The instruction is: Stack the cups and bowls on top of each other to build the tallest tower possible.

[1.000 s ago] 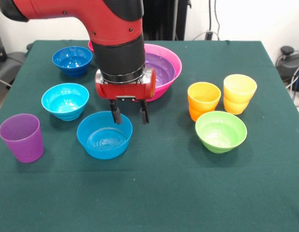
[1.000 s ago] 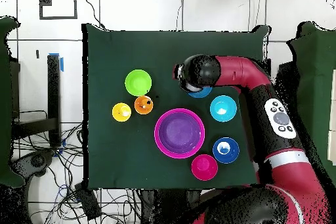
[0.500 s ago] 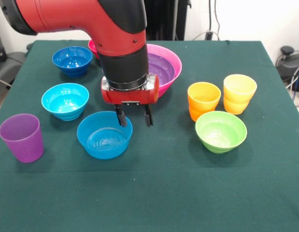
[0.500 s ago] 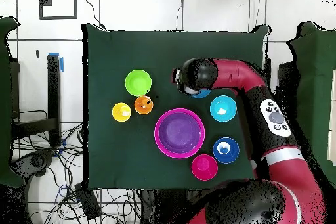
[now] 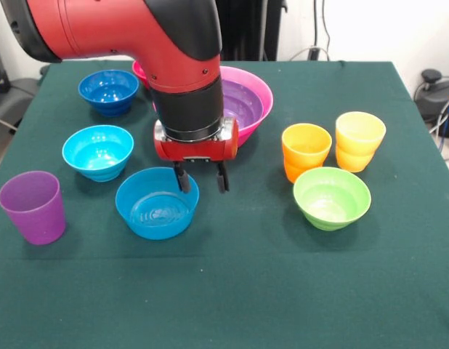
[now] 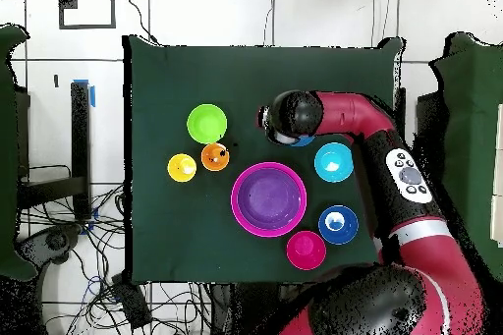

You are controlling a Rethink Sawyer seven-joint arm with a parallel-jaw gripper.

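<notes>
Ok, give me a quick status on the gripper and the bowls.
Gripper open, empty, fingers straddling the mid blue bowl's rim. Purple bowl nested in hot-pink bowl; nothing else stacked. Nothing blocking the grasp.

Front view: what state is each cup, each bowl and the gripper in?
gripper: open, fingers straddling the mid blue bowl's rim
mid blue bowl: upright, empty
large purple bowl: nested in hot-pink bowl
cyan bowl, dark blue bowl, lime green bowl: upright, unstacked
purple cup, orange cup, yellow cup: upright
</notes>
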